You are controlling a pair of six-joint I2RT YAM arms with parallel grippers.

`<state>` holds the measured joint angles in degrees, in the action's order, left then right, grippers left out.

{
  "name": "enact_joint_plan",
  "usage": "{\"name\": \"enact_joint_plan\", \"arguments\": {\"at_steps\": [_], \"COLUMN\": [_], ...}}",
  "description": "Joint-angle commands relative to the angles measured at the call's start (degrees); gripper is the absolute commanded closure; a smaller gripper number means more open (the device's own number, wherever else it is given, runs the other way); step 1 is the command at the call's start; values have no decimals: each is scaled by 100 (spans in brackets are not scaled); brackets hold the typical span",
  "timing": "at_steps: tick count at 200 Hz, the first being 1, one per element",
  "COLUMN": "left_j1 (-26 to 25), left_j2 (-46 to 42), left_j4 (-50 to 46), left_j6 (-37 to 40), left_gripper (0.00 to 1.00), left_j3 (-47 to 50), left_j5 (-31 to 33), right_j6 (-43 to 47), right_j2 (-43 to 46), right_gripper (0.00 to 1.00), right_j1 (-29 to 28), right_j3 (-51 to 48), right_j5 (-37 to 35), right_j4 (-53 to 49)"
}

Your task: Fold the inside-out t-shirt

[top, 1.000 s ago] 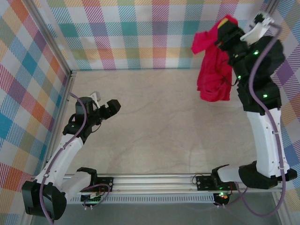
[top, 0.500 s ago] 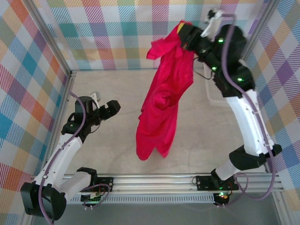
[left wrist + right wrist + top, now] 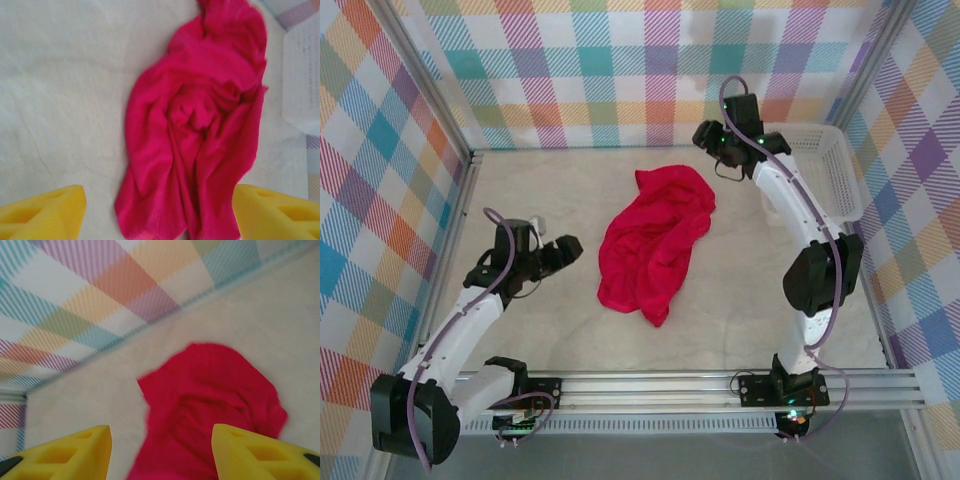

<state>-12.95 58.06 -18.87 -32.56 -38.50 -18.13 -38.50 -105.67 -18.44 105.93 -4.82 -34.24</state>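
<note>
The red t-shirt (image 3: pixel 654 243) lies crumpled in a heap on the middle of the table, stretching from the far centre toward the near left. Its folds show in the left wrist view (image 3: pixel 200 130) and the right wrist view (image 3: pixel 210 405). No white tag is visible. My left gripper (image 3: pixel 563 252) sits just left of the heap, open, with nothing between its yellow fingers (image 3: pixel 42 210). My right gripper (image 3: pixel 712 145) hovers at the far end of the shirt, open and empty, its yellow fingers (image 3: pixel 260 450) spread over the cloth.
A white mesh basket (image 3: pixel 825 170) stands at the far right against the checked wall. Checked walls enclose the table on the left, back and right. Bare table surface (image 3: pixel 720 320) lies near the front.
The right arm swung the hanging shirt leftward and down, then let it go; it now lies in a heap on the table. The basket is uncovered. The left gripper shifted slightly.
</note>
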Motion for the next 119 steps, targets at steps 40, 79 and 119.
{"name": "enact_joint_plan", "arguments": {"at_steps": [40,79,119], "left_j1": [-1602,-2146,-2256], "left_j2": [793,2084,3014], "left_j4": [1446,1816,1923], "left_j6": [-890,-1044,-1176], "left_gripper": [30,34,44], "left_j3": [790,454,147], "left_j5": [232,389,487], "right_j6": [324,-161,-639], "right_j2": [830,524,165], "right_gripper": [40,38,37], "right_j1": [-246,-311,-668], "right_j3": [-2621,-3385,-3788], "right_j5": [1231,1774,1979], "right_j4": [981,1465,2093]}}
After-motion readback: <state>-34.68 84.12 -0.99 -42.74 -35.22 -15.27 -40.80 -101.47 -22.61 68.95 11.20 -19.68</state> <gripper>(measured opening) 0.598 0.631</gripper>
